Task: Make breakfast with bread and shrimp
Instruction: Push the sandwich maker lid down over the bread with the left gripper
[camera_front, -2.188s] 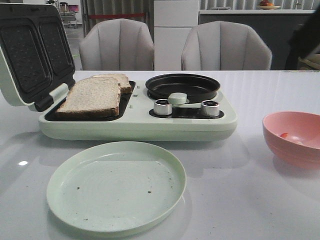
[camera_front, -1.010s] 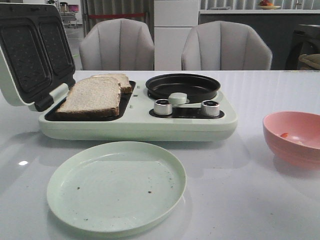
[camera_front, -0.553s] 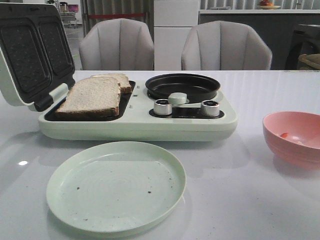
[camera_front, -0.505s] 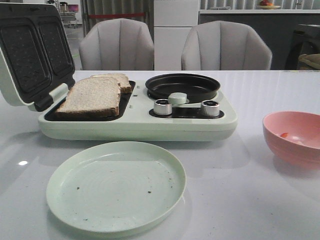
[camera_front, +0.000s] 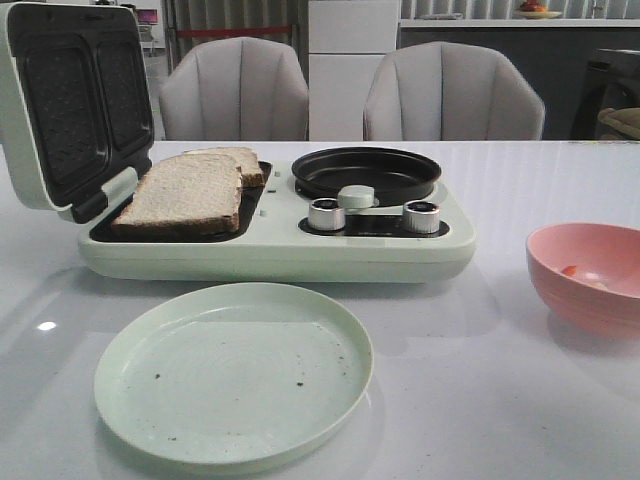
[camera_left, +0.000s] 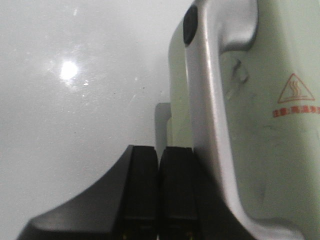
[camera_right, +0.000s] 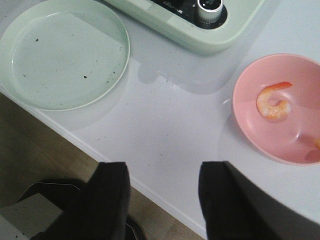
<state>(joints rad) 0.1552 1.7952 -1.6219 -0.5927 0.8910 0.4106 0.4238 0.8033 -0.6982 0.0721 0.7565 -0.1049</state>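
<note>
Two slices of bread (camera_front: 185, 195) lie on the dark grill plate of the pale green breakfast machine (camera_front: 280, 255), whose lid (camera_front: 70, 100) stands raised at the left. A curled orange shrimp (camera_right: 272, 102) rests in the pink bowl (camera_right: 280, 107) at the right, and shows as a small red spot in the front view, shrimp (camera_front: 570, 270). My left gripper (camera_left: 159, 190) is closed on the lid's silver handle (camera_left: 210, 125). My right gripper (camera_right: 162, 195) hangs open over the table's front edge, apart from the bowl. Neither gripper shows in the front view.
An empty pale green plate (camera_front: 232, 372) with a few crumbs sits in front of the machine. The machine also has a round black pan (camera_front: 365, 172) and two silver knobs (camera_front: 325, 214). Two grey chairs (camera_front: 235, 90) stand behind the table.
The machine's lid has tipped a little forward from leaning back. Bread, plate and bowl have not moved.
</note>
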